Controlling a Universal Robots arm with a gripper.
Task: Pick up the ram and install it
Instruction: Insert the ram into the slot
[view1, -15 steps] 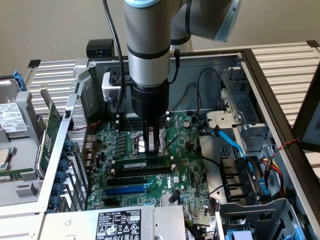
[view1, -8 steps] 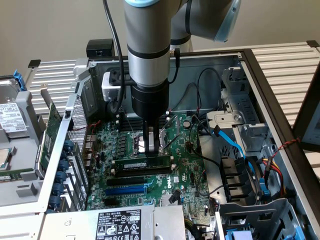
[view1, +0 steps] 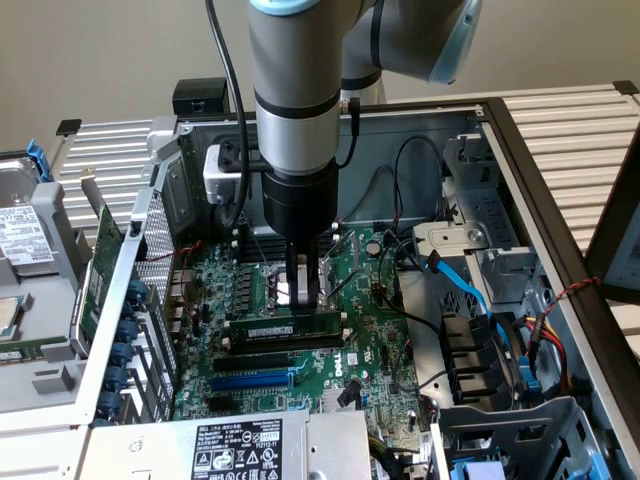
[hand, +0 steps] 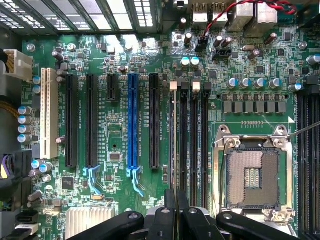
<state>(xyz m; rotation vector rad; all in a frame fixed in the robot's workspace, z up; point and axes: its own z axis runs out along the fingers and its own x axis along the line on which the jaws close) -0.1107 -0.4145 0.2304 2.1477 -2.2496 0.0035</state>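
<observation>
The ram (view1: 285, 327), a narrow green stick with a white label, stands level in a black memory slot on the motherboard (view1: 365, 345). In the wrist view the ram (hand: 173, 140) shows edge-on in the slot beside the blue connector's neighbour, between white latches. My gripper (view1: 303, 298) hangs straight down just above and behind its top edge, and I cannot tell whether it touches the ram. The two black fingers (hand: 170, 210) lie close together over that slot line, with nothing held between them.
The open CPU socket (hand: 252, 175) lies right beside the memory slots. A blue slot (hand: 132, 120) and black expansion slots run parallel. The case wall (view1: 150, 250), drive cage (view1: 470, 250) with blue and black cables, and the power supply (view1: 235, 445) hem in the board.
</observation>
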